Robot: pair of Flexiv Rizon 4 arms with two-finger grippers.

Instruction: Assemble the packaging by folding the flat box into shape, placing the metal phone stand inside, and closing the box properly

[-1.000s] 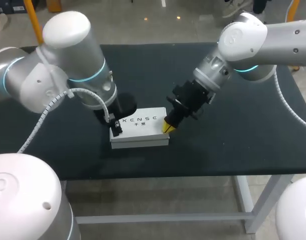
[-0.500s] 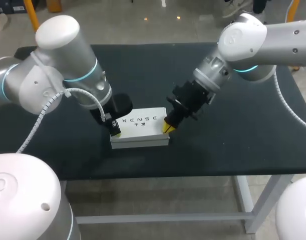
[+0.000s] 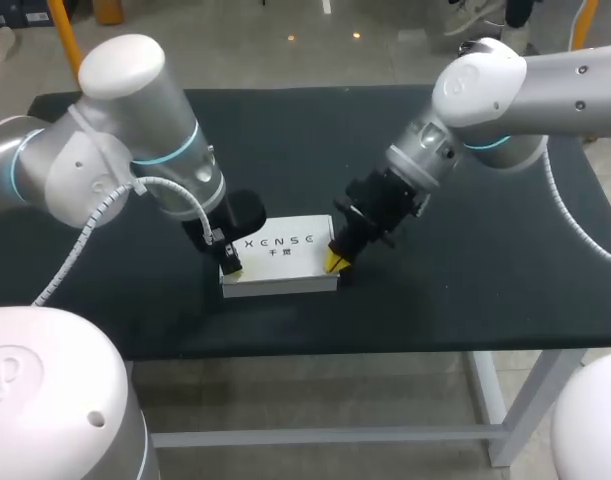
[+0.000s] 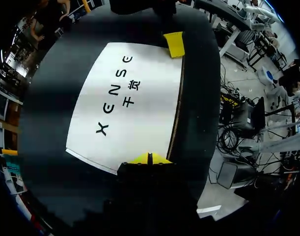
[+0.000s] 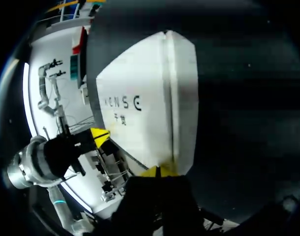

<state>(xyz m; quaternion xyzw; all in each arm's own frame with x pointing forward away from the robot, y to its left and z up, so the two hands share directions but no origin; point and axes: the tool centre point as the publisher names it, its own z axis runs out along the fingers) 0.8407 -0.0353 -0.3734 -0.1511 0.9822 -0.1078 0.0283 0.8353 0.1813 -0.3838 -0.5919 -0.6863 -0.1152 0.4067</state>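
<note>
The white printed box (image 3: 281,257) lies flat and closed on the black table (image 3: 455,280). My left gripper (image 3: 230,266) is shut, its yellow tips resting on the box's left end. In the left wrist view the box (image 4: 132,103) stretches ahead of that gripper (image 4: 149,158), whose tips meet at the near edge. My right gripper (image 3: 334,260) is shut too, tips down at the box's right end. The right wrist view has the box (image 5: 145,103) ahead of its own gripper (image 5: 159,171), with the left gripper's yellow tip at the far end. No metal phone stand shows in any view.
The black table top carries nothing else in view. Its front edge (image 3: 315,352) runs close below the box. Both arms lean in over the box from the two sides.
The left arm's elbow swung a little down, its tips staying at the box's left end. The right arm shifted slightly. The box has not moved.
</note>
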